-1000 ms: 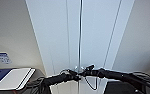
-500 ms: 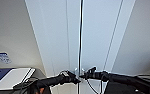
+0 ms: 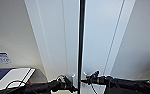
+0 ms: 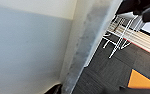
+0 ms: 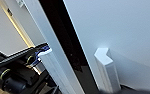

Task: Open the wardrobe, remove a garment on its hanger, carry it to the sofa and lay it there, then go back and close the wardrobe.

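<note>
We stand very close in front of the wardrobe (image 3: 66,37), and its 2 tall white doors take the middle of the head view. Between the doors there is a narrow dark gap (image 3: 81,37) that runs from top to bottom, so the doors are a little apart. Our left hand (image 3: 70,84) comes in low from the left and is at the small white handle of the left door (image 3: 73,77), just beside the gap. Our right hand (image 3: 87,80) comes in low from the right and is at the handle of the right door (image 3: 85,75). For both hands we cannot tell if the fingers are apart or together, because the shapes are dark and small there. In the right wrist view we see the right door's handle (image 5: 105,70) as a white upright block on the door face, with the dark gap (image 5: 66,45) beside it and the edge of the other door (image 5: 48,57) after that. In the left wrist view the white door edge (image 4: 91,42) goes across, and behind it we see dark carpet floor (image 4: 108,72), an orange patch (image 4: 141,81) on it and thin white legs of furniture (image 4: 121,35). In the head view, low at the left, there is a white and blue object (image 3: 8,77) that we cannot name.
</note>
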### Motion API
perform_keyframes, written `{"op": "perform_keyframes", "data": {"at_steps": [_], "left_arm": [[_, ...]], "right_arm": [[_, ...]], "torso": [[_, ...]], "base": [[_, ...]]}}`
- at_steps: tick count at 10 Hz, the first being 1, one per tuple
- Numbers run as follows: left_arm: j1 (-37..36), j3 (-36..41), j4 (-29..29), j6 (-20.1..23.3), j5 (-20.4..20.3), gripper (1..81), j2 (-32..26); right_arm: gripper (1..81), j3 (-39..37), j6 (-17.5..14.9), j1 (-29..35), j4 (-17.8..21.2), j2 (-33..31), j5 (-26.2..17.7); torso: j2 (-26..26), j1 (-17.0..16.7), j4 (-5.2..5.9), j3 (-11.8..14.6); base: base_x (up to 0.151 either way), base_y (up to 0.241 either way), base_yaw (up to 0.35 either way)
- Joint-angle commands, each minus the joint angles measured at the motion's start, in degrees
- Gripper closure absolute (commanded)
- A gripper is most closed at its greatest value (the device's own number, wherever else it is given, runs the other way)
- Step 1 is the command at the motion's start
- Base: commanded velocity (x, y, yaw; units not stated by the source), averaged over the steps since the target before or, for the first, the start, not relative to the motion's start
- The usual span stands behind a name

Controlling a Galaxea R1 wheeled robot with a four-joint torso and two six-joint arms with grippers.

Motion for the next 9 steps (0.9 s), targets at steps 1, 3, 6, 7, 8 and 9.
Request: {"op": "perform_keyframes", "data": {"at_steps": [1, 3, 6, 7, 8, 9], "left_arm": [[0.5, 30.0, -0.7, 1.1, -9.9, 1.0, -8.9], [4.3, 38.2, 1.9, 1.0, -10.0, 1.0, -16.8], [12.7, 45.0, 6.8, 1.2, -14.0, 1.0, -28.2], [15.5, 46.7, 8.1, 1.3, -15.9, 1.0, -31.9], [18.3, 48.5, 9.2, 1.4, -17.2, 1.0, -35.8], [21.7, 49.1, 10.5, 1.5, -20.7, 1.0, -39.8]], "right_arm": [[1.0, 19.3, 1.5, -0.8, 2.9, 1.2, -1.9], [1.0, 25.7, 1.4, -4.2, 2.6, -5.0, -1.5], [1.0, 35.5, 1.3, -9.1, -0.8, -17.2, 1.3], [1.0, 37.7, 1.3, -10.6, -1.3, -21.4, 2.8], [1.0, 39.5, 1.3, -12.5, -1.3, -25.7, 5.4], [1.0, 40.6, 1.3, -13.8, -1.6, -30.0, 7.9]], "torso": [[0.0, 0.0, 0.0, 0.0], [0.0, 0.0, 0.0, 0.0], [0.0, 0.1, 0.0, 0.0], [0.0, 0.1, 0.0, 0.0], [0.0, 0.1, 0.0, 0.0], [0.0, 0.1, 0.0, 0.0]], "base": [[0.0, 0.0, 0.0], [0.0, 0.0, 0.0], [0.0, 0.0, 0.0], [0.0, 0.0, 0.0], [0.0, 0.0, 0.0], [0.0, 0.0, 0.0]]}}
